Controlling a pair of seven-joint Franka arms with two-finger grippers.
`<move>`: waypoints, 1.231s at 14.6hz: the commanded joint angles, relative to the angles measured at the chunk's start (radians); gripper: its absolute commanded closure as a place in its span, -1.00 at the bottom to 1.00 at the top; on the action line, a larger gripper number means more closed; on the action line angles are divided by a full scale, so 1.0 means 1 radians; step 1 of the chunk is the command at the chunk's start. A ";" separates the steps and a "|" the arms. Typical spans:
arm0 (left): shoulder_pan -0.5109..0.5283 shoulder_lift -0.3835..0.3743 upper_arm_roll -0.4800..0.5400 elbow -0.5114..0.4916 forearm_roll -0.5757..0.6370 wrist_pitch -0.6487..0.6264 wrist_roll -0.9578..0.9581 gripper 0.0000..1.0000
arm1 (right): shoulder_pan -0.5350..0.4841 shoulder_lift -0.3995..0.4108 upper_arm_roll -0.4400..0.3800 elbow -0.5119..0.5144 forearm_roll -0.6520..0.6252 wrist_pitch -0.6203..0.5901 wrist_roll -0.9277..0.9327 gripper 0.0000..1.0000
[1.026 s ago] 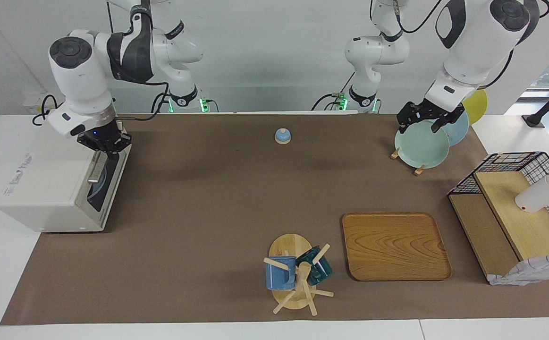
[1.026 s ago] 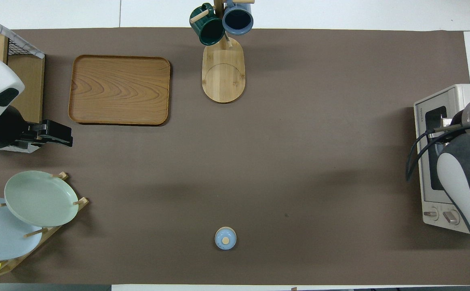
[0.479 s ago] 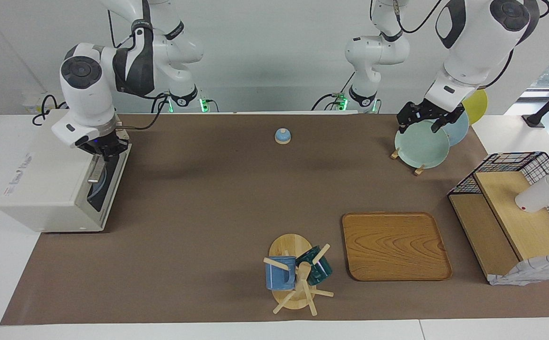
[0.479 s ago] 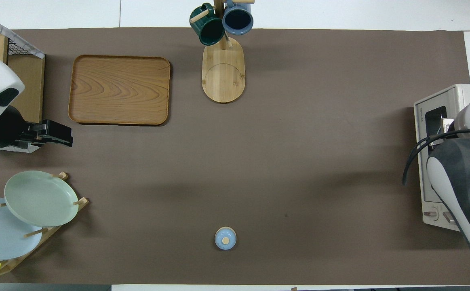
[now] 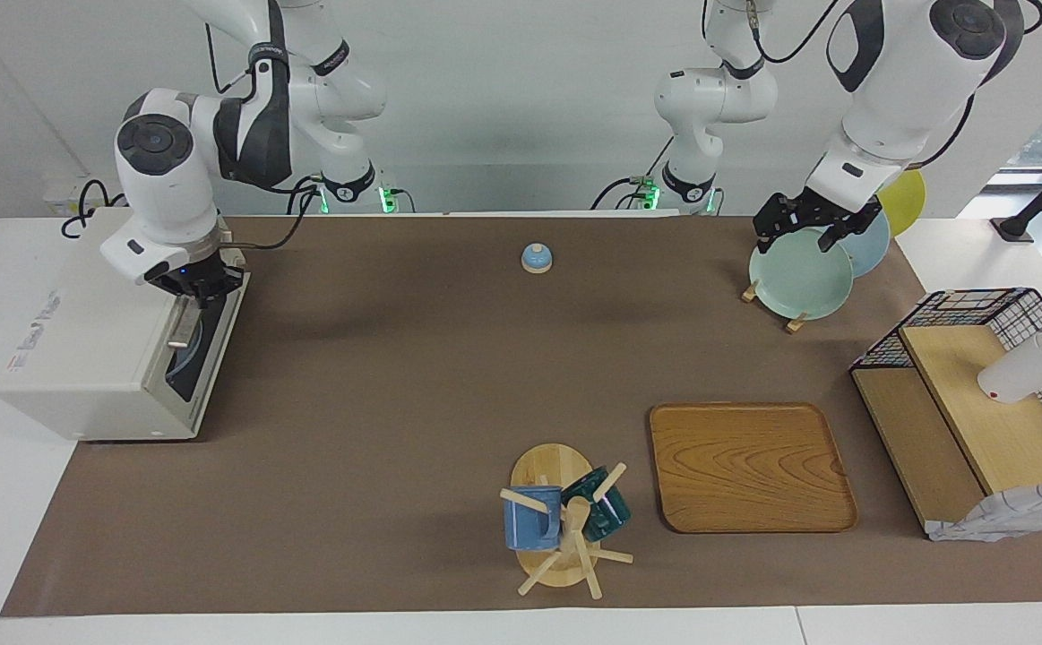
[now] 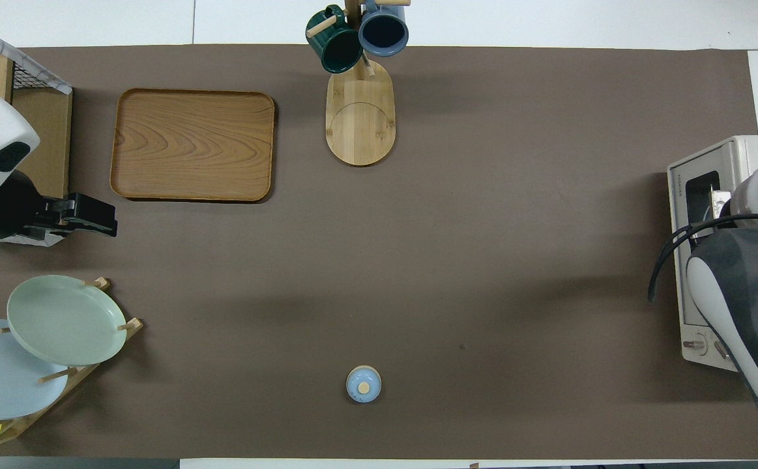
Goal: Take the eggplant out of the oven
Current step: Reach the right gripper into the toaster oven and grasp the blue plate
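Note right gripper (image 5: 191,291) has shifted onto oven (image 5: 95,358) door handle (image 5: 182,321), clamped shut; door unopened. Left gripper (image 5: 803,233) waits, spread wide, empty.

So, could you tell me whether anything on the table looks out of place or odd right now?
Nothing odd: a white cup stands upright on the wooden shelf at the left arm's end. The oven door looks closed, with the right pincer at its handle, and no eggplant shows.
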 commanded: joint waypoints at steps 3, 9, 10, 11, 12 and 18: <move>0.014 -0.023 -0.011 -0.017 0.008 -0.001 0.005 -1.00 | 0.032 0.036 0.006 -0.095 0.145 0.170 -0.005 1.00; 0.014 -0.023 -0.011 -0.017 0.008 -0.001 0.005 -1.00 | 0.055 0.081 0.008 -0.119 0.164 0.304 -0.005 1.00; 0.014 -0.023 -0.011 -0.017 0.008 -0.001 0.005 -1.00 | 0.056 0.081 0.008 -0.141 0.164 0.335 -0.007 1.00; 0.014 -0.023 -0.011 -0.017 0.008 -0.001 0.005 -1.00 | 0.056 0.088 0.008 -0.146 0.164 0.349 -0.005 1.00; 0.014 -0.023 -0.011 -0.017 0.008 -0.001 0.005 -1.00 | 0.056 0.112 0.008 -0.147 0.164 0.361 -0.005 1.00; 0.014 -0.023 -0.011 -0.017 0.008 -0.001 0.005 -1.00 | 0.098 0.189 0.008 -0.147 0.249 0.418 0.032 1.00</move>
